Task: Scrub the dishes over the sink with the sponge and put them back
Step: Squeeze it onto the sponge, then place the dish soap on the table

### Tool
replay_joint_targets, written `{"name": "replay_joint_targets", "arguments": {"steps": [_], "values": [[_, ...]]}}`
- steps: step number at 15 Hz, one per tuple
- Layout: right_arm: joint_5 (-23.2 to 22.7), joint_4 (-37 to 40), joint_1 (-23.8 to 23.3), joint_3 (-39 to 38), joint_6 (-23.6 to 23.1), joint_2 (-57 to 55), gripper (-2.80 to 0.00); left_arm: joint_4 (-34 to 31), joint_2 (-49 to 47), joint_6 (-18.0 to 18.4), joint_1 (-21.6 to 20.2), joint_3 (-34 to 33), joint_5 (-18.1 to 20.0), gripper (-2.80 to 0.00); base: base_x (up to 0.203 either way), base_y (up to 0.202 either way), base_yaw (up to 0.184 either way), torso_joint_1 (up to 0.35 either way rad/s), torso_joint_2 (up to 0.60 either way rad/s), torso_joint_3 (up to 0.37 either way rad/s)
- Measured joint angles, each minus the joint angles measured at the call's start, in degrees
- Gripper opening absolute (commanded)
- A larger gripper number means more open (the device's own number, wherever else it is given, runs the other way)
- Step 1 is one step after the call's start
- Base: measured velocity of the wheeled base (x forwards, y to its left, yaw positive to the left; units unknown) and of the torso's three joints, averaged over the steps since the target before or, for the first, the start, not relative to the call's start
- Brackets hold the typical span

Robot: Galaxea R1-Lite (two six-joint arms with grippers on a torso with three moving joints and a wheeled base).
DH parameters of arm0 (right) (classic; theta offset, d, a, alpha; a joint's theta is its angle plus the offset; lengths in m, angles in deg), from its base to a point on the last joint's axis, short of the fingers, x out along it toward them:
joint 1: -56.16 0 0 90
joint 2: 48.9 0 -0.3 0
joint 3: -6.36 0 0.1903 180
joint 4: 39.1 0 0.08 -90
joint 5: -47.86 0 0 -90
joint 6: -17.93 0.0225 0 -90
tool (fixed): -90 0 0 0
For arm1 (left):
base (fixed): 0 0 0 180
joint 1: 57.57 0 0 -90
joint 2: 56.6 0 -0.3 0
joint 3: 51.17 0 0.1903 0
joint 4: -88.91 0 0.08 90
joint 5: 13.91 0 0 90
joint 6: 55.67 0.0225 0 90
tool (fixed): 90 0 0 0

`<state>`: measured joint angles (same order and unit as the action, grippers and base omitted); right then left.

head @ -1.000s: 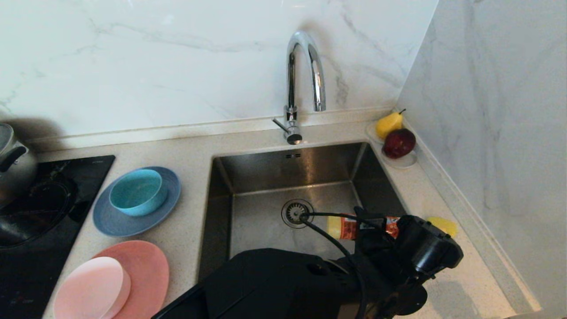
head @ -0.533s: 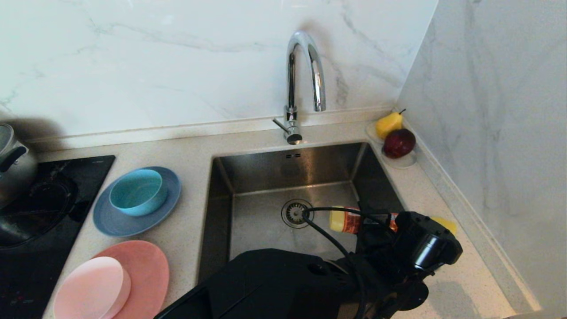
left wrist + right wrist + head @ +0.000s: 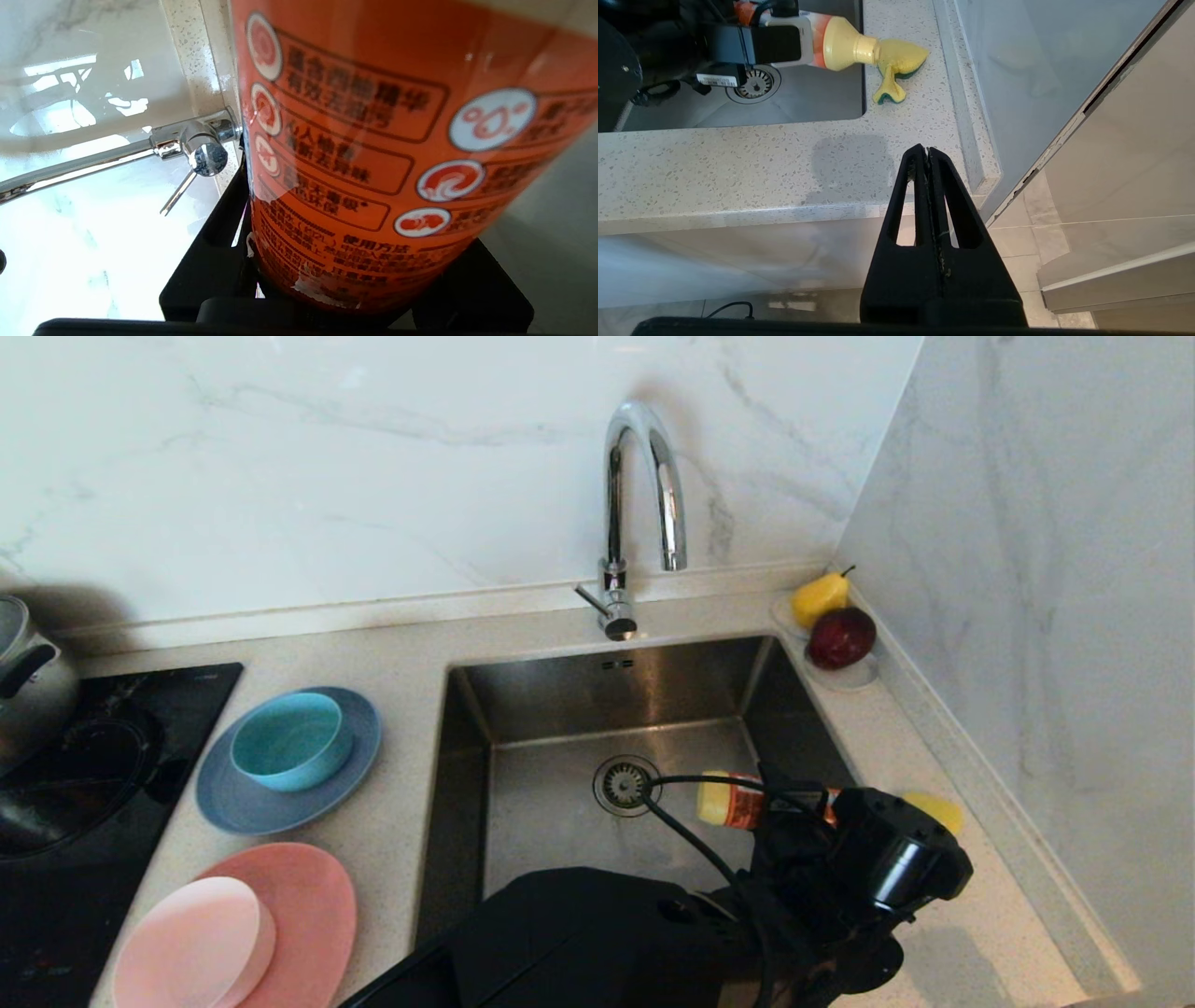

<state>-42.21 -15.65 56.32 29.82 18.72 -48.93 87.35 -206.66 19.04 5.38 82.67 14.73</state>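
Note:
My left gripper (image 3: pixel 794 821) is shut on an orange-labelled detergent bottle (image 3: pixel 738 800) held about level over the sink's right edge. The bottle (image 3: pixel 840 42) points its yellow neck at the yellow sponge (image 3: pixel 899 65), which lies on the counter right of the sink (image 3: pixel 560 803). From the head view the sponge (image 3: pixel 934 810) peeks out behind my wrist. Left of the sink, a teal bowl (image 3: pixel 291 739) sits on a grey-blue plate (image 3: pixel 233 803). A pale pink bowl (image 3: pixel 191 943) rests on a salmon plate (image 3: pixel 317 905). My right gripper (image 3: pixel 927 151) hangs shut above the counter's front edge.
A chrome tap (image 3: pixel 644 495) stands behind the sink. A white saucer with a pear and an apple (image 3: pixel 840 637) sits in the back right corner. A steel pot (image 3: pixel 28 672) is on the black hob (image 3: pixel 93 775) at far left. A marble wall runs along the right.
My left wrist has turned a little, and the bottle's far end has risen slightly and shifted right. The dishes, the sponge and the right arm have not moved.

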Motion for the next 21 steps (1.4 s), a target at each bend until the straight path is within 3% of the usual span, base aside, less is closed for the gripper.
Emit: {"name": "replay_joint_targets", "arguments": {"steps": [8, 15, 18, 21], "values": [[0.00, 0.01, 0.00, 0.00, -0.02, 0.00, -2.80, 1.29, -1.06, -0.58, 0.16, -0.06, 0.02, -2.80, 0.000, 0.000, 0.000, 0.000, 0.00, 0.000], [-0.01, 0.02, 0.00, 0.00, 0.00, 0.00, -2.80, 7.57, -1.15, -1.57, 0.17, -0.09, 0.11, -2.80, 0.000, 0.000, 0.000, 0.000, 0.00, 0.000], [0.00, 0.01, 0.00, 0.00, -0.02, 0.00, -2.80, 9.41, -0.98, -5.35, 0.24, -0.09, 1.45, -2.80, 0.000, 0.000, 0.000, 0.000, 0.00, 0.000], [0.00, 0.01, 0.00, 0.00, -0.02, 0.00, -2.80, 9.25, 0.07, -12.82, 0.27, -0.09, 5.43, -2.80, 0.000, 0.000, 0.000, 0.000, 0.00, 0.000]]}}
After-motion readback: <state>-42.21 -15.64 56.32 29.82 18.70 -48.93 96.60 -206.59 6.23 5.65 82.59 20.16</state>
